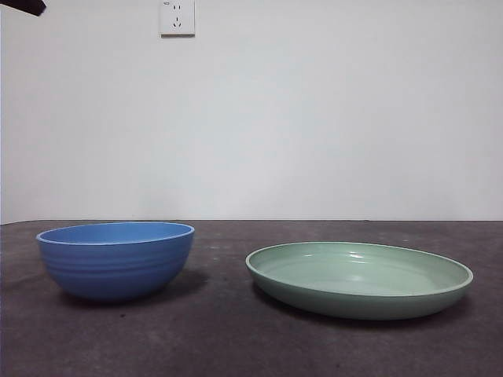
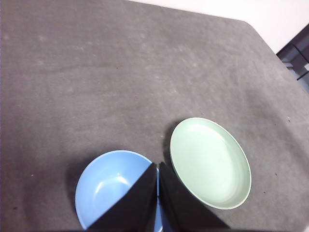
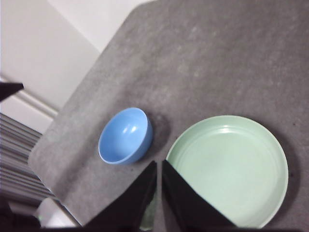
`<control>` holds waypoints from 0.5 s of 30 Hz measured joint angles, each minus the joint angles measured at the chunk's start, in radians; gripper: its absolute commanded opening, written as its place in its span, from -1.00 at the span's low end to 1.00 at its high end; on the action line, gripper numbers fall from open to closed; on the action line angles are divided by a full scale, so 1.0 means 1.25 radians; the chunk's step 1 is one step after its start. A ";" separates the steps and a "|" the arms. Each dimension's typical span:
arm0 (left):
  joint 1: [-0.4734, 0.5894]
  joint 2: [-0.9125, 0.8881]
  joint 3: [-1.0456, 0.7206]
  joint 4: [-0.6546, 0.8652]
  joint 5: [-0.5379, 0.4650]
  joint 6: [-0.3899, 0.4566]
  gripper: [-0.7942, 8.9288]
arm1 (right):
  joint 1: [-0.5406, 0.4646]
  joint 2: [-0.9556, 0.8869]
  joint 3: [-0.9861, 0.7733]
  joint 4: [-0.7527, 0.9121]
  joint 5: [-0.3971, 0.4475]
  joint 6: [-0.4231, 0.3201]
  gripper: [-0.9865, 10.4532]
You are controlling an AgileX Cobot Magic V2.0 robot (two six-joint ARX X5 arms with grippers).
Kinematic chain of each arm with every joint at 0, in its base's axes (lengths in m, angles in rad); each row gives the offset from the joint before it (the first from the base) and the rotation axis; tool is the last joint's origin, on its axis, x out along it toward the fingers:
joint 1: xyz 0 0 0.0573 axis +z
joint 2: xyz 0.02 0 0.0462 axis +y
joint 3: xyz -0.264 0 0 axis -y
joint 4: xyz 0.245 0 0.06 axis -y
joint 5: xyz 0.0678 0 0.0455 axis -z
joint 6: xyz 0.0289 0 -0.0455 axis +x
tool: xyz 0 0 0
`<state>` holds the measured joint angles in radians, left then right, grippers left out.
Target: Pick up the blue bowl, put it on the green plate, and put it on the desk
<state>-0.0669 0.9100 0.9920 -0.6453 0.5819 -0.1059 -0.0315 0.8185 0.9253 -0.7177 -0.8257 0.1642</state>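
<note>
The blue bowl [image 1: 115, 259] stands empty on the desk [image 1: 236, 338] at the left of the front view. To its right, apart from it, lies the green plate [image 1: 360, 278], also empty. High to the left of the bowl [image 2: 108, 186] hangs my left gripper [image 2: 158, 166], its jaws shut with nothing between them. My right gripper [image 3: 159, 165] is shut and empty too, high up and off to the right. In the front view only a black tip [image 1: 22, 7] shows at the top left corner.
A white wall with a socket [image 1: 177, 17] stands behind the desk. The desk's corner and edge [image 3: 67, 140] run past the bowl in the right wrist view. Dark equipment [image 2: 297, 60] sits beyond the desk's far corner in the left wrist view.
</note>
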 measured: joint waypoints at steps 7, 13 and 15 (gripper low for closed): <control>-0.003 0.004 0.000 0.002 0.000 0.009 -0.50 | 0.000 0.002 0.000 0.003 0.013 -0.022 -0.81; -0.003 0.004 0.000 0.002 0.000 0.009 0.34 | 0.000 0.002 0.000 0.003 0.055 -0.027 -0.03; -0.003 0.004 0.000 0.002 0.000 0.010 0.40 | 0.000 0.003 0.000 0.002 0.077 -0.026 0.13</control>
<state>-0.0704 0.9154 0.9920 -0.6422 0.5819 -0.0929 -0.0315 0.8219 0.9253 -0.7147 -0.7292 0.1314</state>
